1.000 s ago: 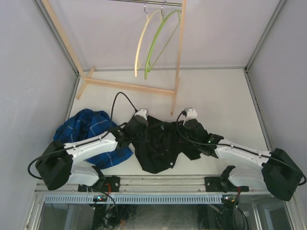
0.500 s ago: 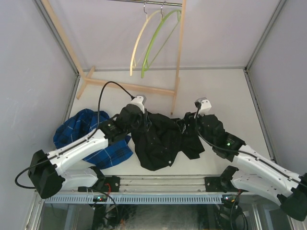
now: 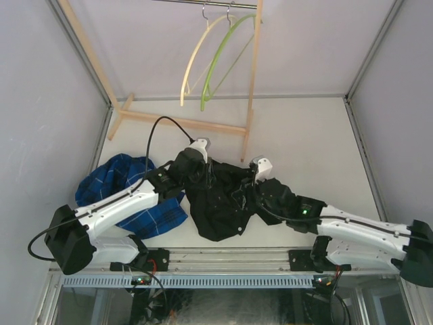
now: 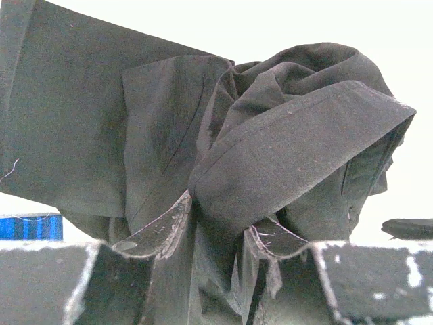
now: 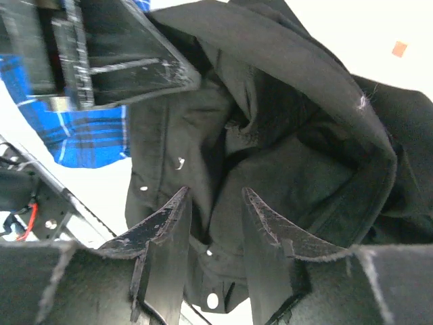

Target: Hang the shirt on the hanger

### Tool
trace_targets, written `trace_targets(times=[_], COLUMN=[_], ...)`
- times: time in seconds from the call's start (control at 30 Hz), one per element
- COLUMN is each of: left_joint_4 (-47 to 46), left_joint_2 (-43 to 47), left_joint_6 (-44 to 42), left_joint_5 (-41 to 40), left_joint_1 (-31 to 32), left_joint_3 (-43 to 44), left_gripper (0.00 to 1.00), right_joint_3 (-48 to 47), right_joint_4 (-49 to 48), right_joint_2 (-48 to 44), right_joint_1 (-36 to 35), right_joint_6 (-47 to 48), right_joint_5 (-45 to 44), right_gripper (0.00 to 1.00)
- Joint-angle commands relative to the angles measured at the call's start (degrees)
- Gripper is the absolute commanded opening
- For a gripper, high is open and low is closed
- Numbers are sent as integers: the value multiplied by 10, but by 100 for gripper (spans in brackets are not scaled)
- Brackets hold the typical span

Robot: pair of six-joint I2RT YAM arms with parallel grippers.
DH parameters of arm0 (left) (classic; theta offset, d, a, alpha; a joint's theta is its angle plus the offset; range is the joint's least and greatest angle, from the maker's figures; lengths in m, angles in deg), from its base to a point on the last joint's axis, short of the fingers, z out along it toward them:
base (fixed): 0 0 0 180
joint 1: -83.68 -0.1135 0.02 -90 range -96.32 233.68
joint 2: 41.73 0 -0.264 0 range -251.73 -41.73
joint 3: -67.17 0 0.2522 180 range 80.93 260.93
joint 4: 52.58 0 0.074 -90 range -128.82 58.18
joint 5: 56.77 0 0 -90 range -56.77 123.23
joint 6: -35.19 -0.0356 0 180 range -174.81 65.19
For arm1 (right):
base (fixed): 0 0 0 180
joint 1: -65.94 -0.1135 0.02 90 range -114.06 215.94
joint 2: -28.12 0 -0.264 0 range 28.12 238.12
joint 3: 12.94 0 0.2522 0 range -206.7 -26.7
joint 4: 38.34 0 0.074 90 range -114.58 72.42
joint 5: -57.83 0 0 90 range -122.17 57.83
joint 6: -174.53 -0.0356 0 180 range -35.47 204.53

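Black cloth fills the lower middle of the overhead view. The shirt [image 3: 223, 206] lies crumpled on the white table [image 3: 311, 128], between the two arms. The left gripper [image 3: 203, 177] reaches into its upper left edge and the right gripper [image 3: 247, 193] into its upper right part. A blue plaid shirt [image 3: 122, 189] lies against the black one on the left, partly under the left arm. The lime-green hanger [image 3: 220, 64] hangs from the rail [image 3: 203, 3] at top centre, just beside a cream hanger [image 3: 195, 57] and well apart from the shirt. The wooden rack [image 3: 253, 88] has its post and foot bar between shirt and hangers. Bare table lies open right of the post, up to the right wall.

Left wrist view: a thick fold of the shirt runs down between the fingers [image 4: 162, 227]. The jaws stand partly apart with cloth filling the gap. Whether they pinch it cannot be told. A strip of plaid shows at lower left.

Right wrist view: the fingers [image 5: 169, 223] stand narrowly apart over bunched shirt cloth, with nothing clamped between them. The left gripper crowds the upper left, close above the same cloth. Plaid borders the left edge. Bare table shows at upper right.
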Motion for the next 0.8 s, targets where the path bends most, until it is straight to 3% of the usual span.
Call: trace_targets(times=[0.0, 0.33, 0.47, 0.6, 0.77], left_joint_4=[-12, -18, -33, -39, -24], left_joint_2=[5, -15, -16, -6, 24], left_joint_6=[-7, -1, -1, -5, -9], left_joint_5=[6, 2, 2, 11, 26], left_joint_1=[-3, -26, -41, -45, -46], left_joint_3=[17, -2, -16, -23, -17], left_gripper=[31, 30, 41, 51, 61], right_joint_3=[16, 18, 17, 17, -13], right_joint_4=[-106, -248, -269, -258, -166], right_joint_2=[53, 248, 287, 276, 181], right_joint_1=[13, 97, 113, 119, 116], right_joint_6=[-27, -14, -14, -6, 10], right_joint_5=[-20, 63, 94, 118, 113], right_gripper=[35, 30, 30, 32, 36])
